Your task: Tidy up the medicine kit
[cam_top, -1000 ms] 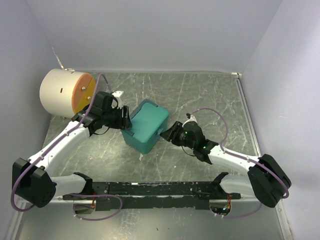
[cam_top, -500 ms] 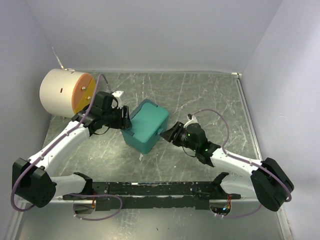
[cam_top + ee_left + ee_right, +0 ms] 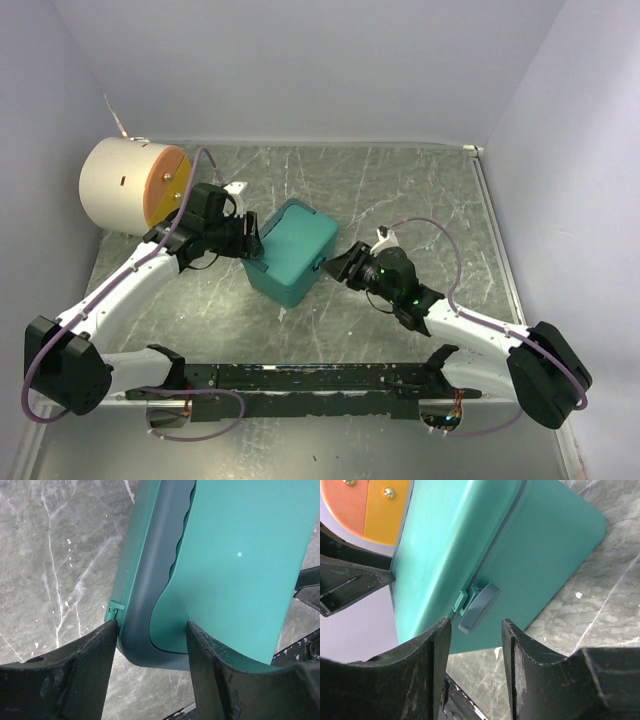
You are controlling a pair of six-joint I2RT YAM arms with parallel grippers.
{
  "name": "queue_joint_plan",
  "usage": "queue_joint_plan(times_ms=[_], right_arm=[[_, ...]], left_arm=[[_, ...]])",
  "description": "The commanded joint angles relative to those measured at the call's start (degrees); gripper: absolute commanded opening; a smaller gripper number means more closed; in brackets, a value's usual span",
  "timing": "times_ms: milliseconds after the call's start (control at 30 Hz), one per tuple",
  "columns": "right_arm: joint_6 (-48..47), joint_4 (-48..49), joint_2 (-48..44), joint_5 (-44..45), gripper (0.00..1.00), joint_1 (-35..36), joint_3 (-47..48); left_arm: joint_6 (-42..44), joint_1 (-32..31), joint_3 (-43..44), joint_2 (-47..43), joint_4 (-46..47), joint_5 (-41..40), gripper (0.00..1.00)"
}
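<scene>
The medicine kit [image 3: 293, 250] is a teal box with its lid down, lying slantwise mid-table. My left gripper [image 3: 252, 244] is shut on its left end. In the left wrist view the two fingers [image 3: 90, 670] straddle the rounded corner of the medicine kit [image 3: 235, 555], one against the hinge side and one on the lid. My right gripper [image 3: 338, 265] is open at the box's right side. In the right wrist view a grey latch [image 3: 478, 608] on the medicine kit [image 3: 445, 540] sits just beyond the right gripper [image 3: 476, 625], not between its fingers.
A big cream cylinder with an orange face [image 3: 130, 185] stands at the back left, close behind my left arm. A black rail [image 3: 320, 378] runs along the near edge. Walls close in the table on the left, back and right.
The right arm has risen slightly, its gripper staying by the latch. The box and the left arm have not moved.
</scene>
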Motion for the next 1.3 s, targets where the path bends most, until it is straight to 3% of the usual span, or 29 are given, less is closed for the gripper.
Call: queue_joint_plan(times_ms=[0, 267, 367, 667, 967, 1267], right_arm=[[1.0, 4.2, -0.5, 1.4, 0.44, 0.1, -1.3], [5.0, 3.4, 2.9, 2.3, 0.32, 0.2, 1.2], [6.8, -1.5, 3.6, 2.1, 0.27, 0.2, 3.2], [8.9, -3.8, 1.1, 0.7, 0.08, 0.1, 4.7], [8.4, -0.3, -0.4, -0.6, 0.11, 0.2, 5.0], [9.1, 2.6, -0.4, -2.2, 0.39, 0.2, 5.0]], left_arm=[[-0.2, -0.3, -1.6, 0.4, -0.6, 1.9, 0.66], [-0.5, -0.3, -1.7, 0.8, -0.2, 3.4, 0.66], [-0.3, -0.3, -1.7, 0.8, -0.4, 3.3, 0.66], [-0.1, -0.3, -1.8, 0.6, -0.5, 3.5, 0.66], [0.1, -0.3, -1.8, 0.5, -0.6, 3.6, 0.65], [0.1, -0.3, -2.0, 0.3, -0.6, 3.9, 0.65]])
